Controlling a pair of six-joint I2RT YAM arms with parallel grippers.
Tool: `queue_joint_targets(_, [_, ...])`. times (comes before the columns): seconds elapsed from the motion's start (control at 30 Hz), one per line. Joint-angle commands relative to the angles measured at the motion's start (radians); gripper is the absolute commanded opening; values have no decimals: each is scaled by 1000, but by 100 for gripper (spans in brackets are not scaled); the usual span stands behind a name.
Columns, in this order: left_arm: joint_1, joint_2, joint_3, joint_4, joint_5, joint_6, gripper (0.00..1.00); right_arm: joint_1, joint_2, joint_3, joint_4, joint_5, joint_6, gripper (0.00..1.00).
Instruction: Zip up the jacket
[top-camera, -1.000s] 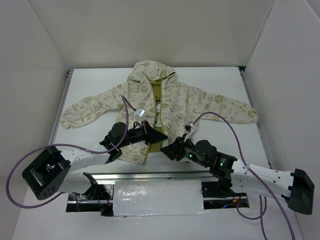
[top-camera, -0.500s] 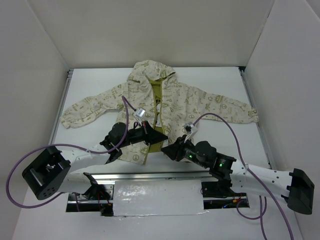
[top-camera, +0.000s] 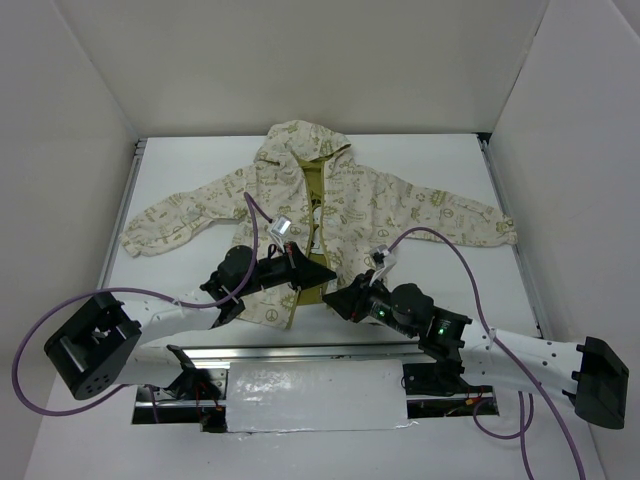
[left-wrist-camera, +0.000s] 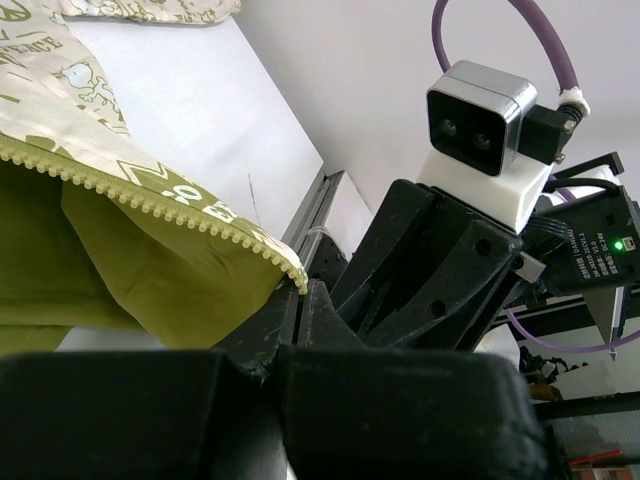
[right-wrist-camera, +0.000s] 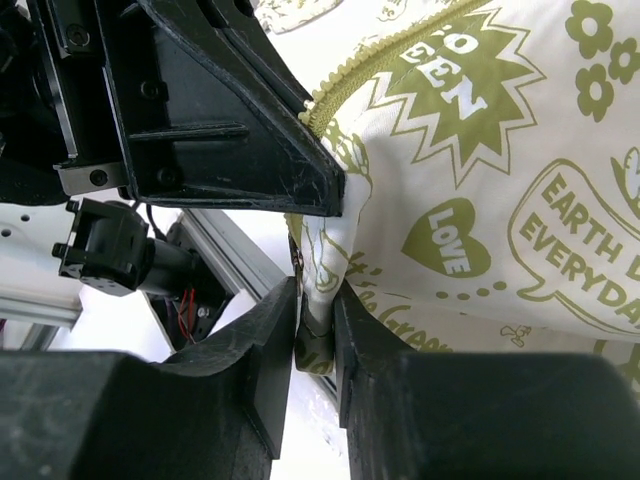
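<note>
Positions are unchanged since the earlier frame. Jaws of the left gripper (left-wrist-camera: 300, 300) clamp the jacket (top-camera: 370, 200) at its zipper edge; the right gripper (right-wrist-camera: 318, 335) jaws are closing on its hem.

Jacket (top-camera: 352, 200) is laid flat on white table (top-camera: 190, 165), hood toward the far wall, sleeves spread to either side. Front is seen open down the middle; olive-yellow lining is exposed there. Left gripper (top-camera: 322, 272) is held at the lower end of the opening, above the hem. Right gripper (top-camera: 338, 302) is set just beside it, at the hem's near edge. A purple cable (top-camera: 250, 225) is looped above each arm.
</note>
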Motion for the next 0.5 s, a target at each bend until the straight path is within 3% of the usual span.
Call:
queue_joint_targets(0.0, [-7,-30,14,59,-14,-9,0,-6,-10,-6,67,21,-4,28])
queue_joint_targets(0.37, [-8,-18,15,44,-14,-10,0,-9,-5,-15,99,25,2,16])
queue_joint_targets(0.47, [-7,-16,14,47,-17,-15,0,-10,-8,-22,104,31,5,7])
